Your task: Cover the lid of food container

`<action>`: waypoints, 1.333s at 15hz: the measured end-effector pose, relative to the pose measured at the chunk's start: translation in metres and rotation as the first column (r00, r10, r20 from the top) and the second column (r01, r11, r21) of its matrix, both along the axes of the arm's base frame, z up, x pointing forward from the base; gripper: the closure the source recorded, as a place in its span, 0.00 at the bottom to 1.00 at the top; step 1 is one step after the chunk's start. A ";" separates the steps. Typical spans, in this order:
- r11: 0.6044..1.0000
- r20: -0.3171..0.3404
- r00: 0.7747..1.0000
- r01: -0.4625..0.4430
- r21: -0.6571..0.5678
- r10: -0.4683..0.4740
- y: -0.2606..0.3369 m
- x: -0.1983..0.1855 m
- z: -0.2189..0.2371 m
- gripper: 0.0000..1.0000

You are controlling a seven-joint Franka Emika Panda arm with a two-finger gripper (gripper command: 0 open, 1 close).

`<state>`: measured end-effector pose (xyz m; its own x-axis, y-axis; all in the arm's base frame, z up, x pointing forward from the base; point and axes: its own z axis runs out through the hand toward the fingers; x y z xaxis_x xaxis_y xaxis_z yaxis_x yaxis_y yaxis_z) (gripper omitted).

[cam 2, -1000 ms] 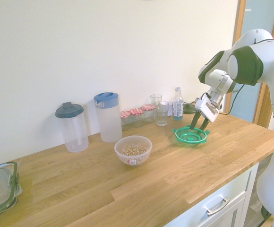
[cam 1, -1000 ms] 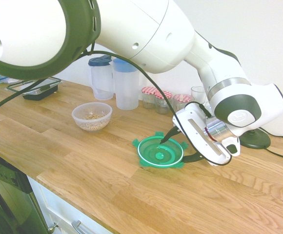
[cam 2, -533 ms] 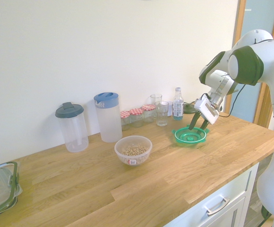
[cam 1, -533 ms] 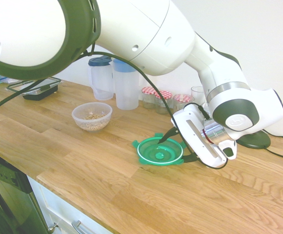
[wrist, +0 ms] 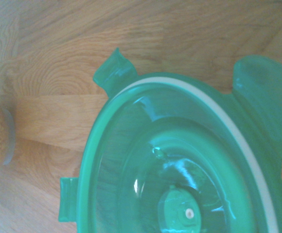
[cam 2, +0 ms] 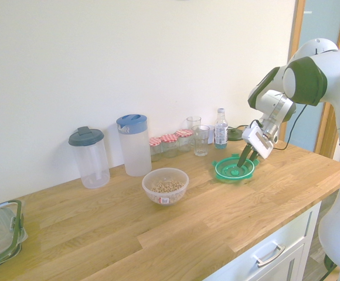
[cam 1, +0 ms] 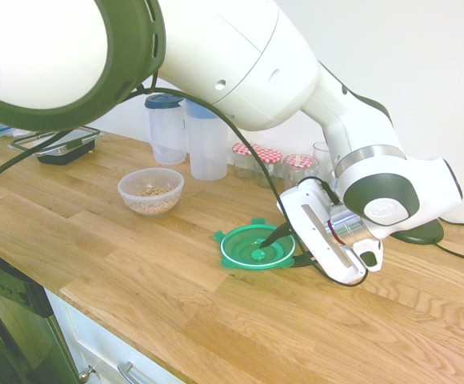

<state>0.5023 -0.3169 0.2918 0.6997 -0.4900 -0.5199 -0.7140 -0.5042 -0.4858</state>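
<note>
End effector [cam 1: 290, 246] astride lid [cam 1: 248, 245] rim (tilted)

A home kitchen: wooden countertop [cam 2: 176, 228], jam jars [cam 2: 169, 144], plastic jugs [cam 2: 135, 143].

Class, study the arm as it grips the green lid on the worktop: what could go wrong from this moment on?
1. The gripper pinches the lid only at one edge, one finger inside and one outside, so the lid might slip or swing.
2. The food container sits well away, so a long carry could loosen the hold.
3. The glasses and jars stand close behind; a wide swing might knock them.
</note>
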 end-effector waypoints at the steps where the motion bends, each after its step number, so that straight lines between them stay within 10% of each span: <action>1: 1.000 -0.003 1.000 0.002 0.001 -0.002 -0.001 -0.002 -0.002 1.00; 8: 1.000 -0.004 1.000 0.008 0.002 -0.008 -0.002 -0.008 0.001 1.00; 13: 0.978 -0.007 0.998 -0.058 -0.198 0.058 0.011 -0.003 0.096 1.00; 20: 0.768 -0.078 0.988 -0.151 -0.623 0.130 0.107 0.019 0.242 1.00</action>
<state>0.5216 -0.2097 0.5339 0.7762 -0.6113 -0.1543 -0.6196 -0.7849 -0.0079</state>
